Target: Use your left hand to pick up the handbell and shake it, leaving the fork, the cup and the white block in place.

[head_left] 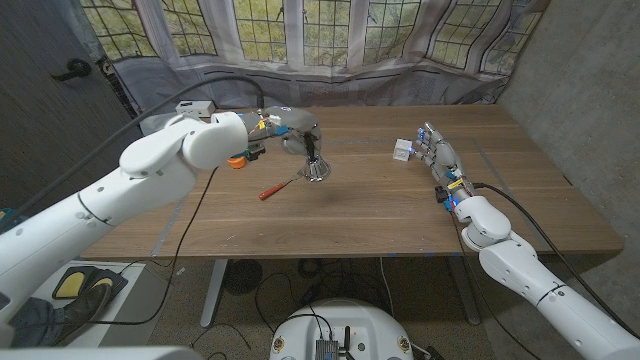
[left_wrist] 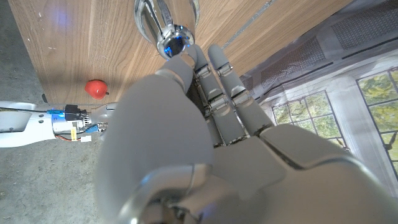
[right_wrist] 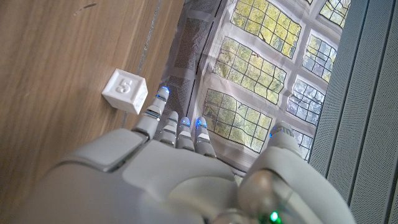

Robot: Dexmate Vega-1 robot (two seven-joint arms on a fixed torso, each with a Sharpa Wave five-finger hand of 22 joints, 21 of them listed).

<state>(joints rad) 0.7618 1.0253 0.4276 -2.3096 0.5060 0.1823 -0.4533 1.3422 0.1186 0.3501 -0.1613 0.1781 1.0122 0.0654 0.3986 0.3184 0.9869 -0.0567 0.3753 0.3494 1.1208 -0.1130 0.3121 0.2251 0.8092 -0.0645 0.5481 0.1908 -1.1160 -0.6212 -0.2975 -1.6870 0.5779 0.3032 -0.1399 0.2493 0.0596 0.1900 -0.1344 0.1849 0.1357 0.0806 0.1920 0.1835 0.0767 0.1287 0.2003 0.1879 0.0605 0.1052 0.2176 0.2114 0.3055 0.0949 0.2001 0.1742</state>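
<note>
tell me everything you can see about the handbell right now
The handbell looks like shiny silver metal, with a flared mouth pointing down and a thin stem rising to a rounded knob. It is upright near the middle of the wooden table, whether just touching it or lifted is unclear. The left hand is at its top; in the left wrist view the fingertips meet the chrome knob. An orange-handled fork lies just beside it, apart.
</note>
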